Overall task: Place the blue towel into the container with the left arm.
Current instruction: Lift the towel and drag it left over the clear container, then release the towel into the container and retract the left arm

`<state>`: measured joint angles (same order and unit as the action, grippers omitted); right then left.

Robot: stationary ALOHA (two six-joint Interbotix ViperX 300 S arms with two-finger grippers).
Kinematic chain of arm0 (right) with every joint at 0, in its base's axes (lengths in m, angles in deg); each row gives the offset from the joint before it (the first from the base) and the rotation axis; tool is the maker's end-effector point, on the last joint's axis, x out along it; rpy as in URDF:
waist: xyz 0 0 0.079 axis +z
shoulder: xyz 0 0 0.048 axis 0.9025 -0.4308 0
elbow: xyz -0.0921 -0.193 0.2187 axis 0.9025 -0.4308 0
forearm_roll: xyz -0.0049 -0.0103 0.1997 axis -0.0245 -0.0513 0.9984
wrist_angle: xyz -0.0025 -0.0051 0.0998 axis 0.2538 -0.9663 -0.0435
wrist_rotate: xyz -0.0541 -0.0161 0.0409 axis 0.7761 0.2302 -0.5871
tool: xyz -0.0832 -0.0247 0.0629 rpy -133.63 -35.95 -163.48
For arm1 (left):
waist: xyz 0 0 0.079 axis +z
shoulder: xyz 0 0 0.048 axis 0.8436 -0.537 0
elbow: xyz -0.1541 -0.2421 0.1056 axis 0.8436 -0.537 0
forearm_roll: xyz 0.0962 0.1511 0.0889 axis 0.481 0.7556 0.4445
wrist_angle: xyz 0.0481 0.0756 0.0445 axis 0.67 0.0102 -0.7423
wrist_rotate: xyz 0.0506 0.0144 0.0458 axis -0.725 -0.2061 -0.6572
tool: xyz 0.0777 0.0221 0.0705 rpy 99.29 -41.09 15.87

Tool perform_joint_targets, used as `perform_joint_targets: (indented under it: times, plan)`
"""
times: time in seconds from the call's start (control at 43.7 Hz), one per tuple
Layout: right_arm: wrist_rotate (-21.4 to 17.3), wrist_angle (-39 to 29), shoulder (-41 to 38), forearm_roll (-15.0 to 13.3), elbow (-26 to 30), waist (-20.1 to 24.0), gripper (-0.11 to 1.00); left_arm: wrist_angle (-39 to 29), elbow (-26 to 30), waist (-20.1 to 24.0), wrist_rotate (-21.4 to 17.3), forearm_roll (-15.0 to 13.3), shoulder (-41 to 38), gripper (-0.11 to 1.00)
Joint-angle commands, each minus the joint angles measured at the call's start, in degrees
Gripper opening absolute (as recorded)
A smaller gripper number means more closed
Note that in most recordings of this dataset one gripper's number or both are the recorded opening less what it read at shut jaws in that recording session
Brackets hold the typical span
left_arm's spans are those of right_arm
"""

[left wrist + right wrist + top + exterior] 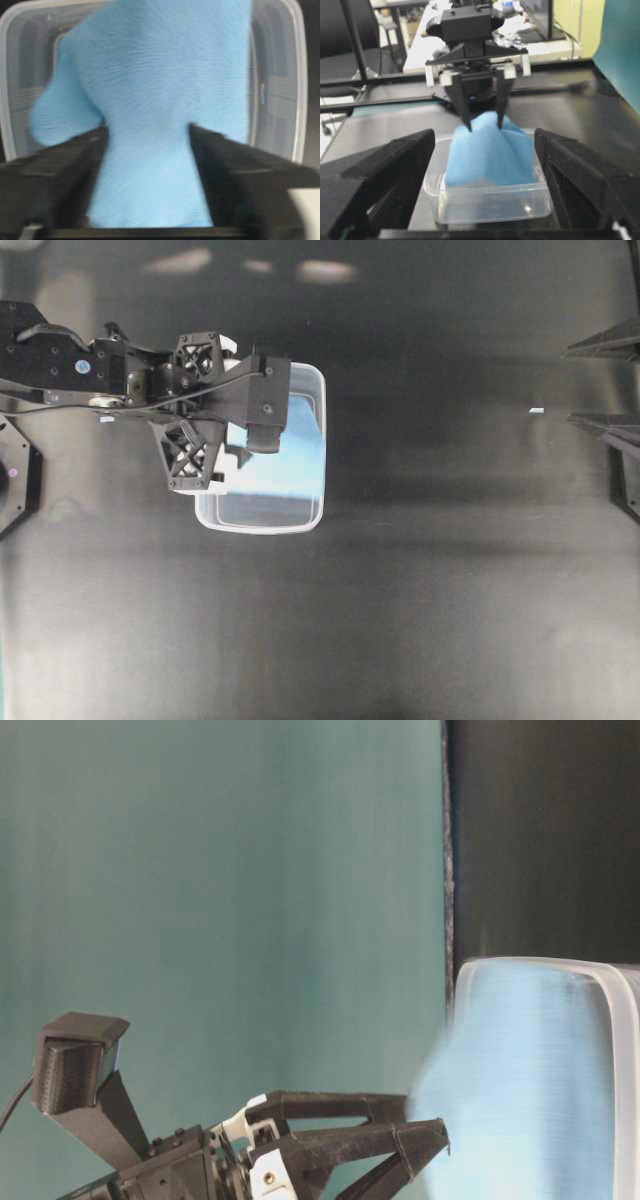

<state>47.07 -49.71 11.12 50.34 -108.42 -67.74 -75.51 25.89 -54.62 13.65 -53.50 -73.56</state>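
The clear plastic container stands left of the table's middle. My left gripper hangs over it, pointing down, and is open, letting go of the blue towel. In the left wrist view the towel runs from between the black fingers down into the tub. In the right wrist view the left gripper's fingers stand apart around the towel's peak, whose lower part rests inside the container. My right gripper is open and empty at the right edge, far from the tub.
A small white scrap lies on the dark table near the right gripper. A black fixture sits at the left edge. A teal backdrop stands behind the left arm.
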Motion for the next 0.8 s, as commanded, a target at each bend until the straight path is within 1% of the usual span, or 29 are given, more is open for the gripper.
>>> perform_joint_targets:
  times: [0.0, 0.046, 0.091, 0.16, 0.32, 0.343, 0.457, 0.503, 0.618, 0.686, 0.778]
  plan:
    - [0.0, 0.5, -0.3, 0.1, 0.4, -0.1, 0.78, 0.8, 0.8, -0.4, 0.5, 0.2, 1.6, 0.79]
    - [0.0, 0.5, -0.3, 0.2, 0.4, -0.1, 0.78, 0.9, 0.9, -0.4, 1.0, 0.2, 2.5, 0.86]
    - [0.0, 0.5, -0.3, 0.2, 0.4, -0.1, 0.78, 1.0, 0.9, -0.4, 1.5, 0.2, 4.1, 0.89]
    - [0.0, 0.5, -0.2, 0.2, 0.4, -0.1, 0.78, 1.6, 0.5, -0.6, 1.6, 0.2, 8.2, 0.85]
    - [0.0, 0.5, -0.2, 0.1, 0.4, -0.2, 0.78, 5.5, -1.6, -1.1, 3.0, 0.2, 17.2, 0.87]
    - [0.0, 0.5, -0.2, 0.2, 0.4, -0.1, 0.78, 7.0, -2.7, -1.1, 3.6, 0.2, 19.8, 0.87]
    - [0.0, 0.5, -0.2, 0.2, 0.4, -0.1, 0.78, 12.4, -6.9, -1.4, 5.2, 0.2, 27.0, 0.87]
    - [0.0, 0.5, -0.2, 0.2, 0.4, -0.1, 0.78, 15.8, -9.7, -1.5, 5.4, 0.2, 31.1, 0.87]
    - [0.0, 0.5, -0.2, 0.2, 0.3, -0.1, 0.78, 22.1, -15.1, -2.1, 6.1, 0.2, 37.6, 0.87]
    - [0.0, 0.5, -0.2, 0.1, 0.1, -0.1, 0.78, 24.2, -17.8, -2.8, 6.2, 0.2, 40.1, 0.87]
    - [0.0, 0.5, -0.2, 0.2, -0.4, -0.1, 0.77, 24.9, -20.5, -3.6, 7.0, 0.2, 42.2, 0.87]
